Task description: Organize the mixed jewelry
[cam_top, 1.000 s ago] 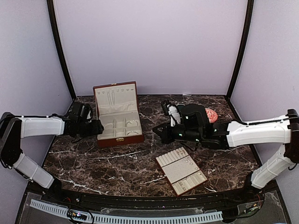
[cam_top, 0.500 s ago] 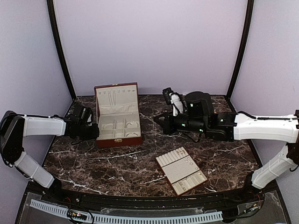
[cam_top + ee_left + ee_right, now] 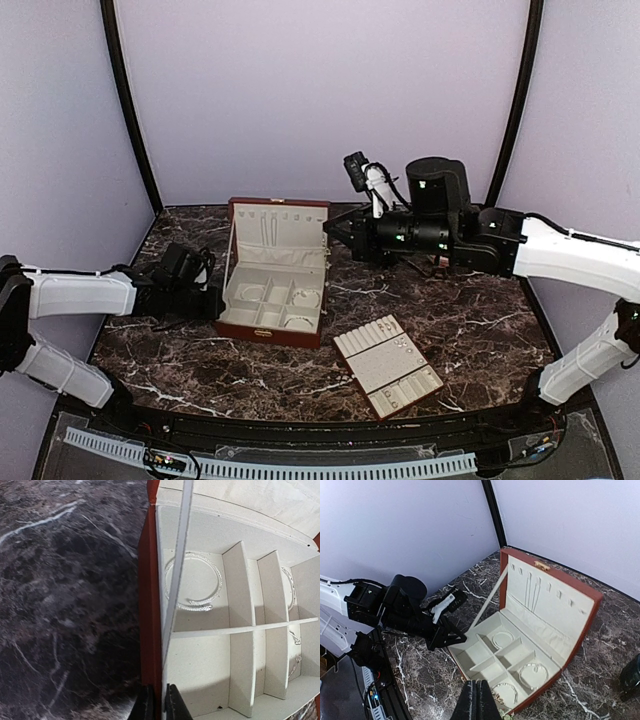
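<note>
The mixed jewelry shows as thin silvery bangles (image 3: pixel 493 639) (image 3: pixel 200 607) lying in the cream compartments of the open red-brown wooden box (image 3: pixel 268 331). Tiny pieces (image 3: pixel 403 346) also sit on the cream slotted tray (image 3: pixel 372 362). My left gripper (image 3: pixel 212 301) (image 3: pixel 159 703) is shut on the box's left wall (image 3: pixel 150 630), one finger outside and one inside. My right gripper (image 3: pixel 335 232) (image 3: pixel 476 696) hangs shut on a thin beaded chain above the box's back right corner, looking down into it.
A white strap (image 3: pixel 490 598) runs from the upright lid (image 3: pixel 278 228) down to the box's base. The tray lies at the front right of the marble table (image 3: pixel 470 330). A dark object (image 3: pixel 632 678) shows at the right wrist view's edge.
My left gripper has shut on the box's left wall, and the box has slid right and nearer, turning a little. My right arm has lifted.
</note>
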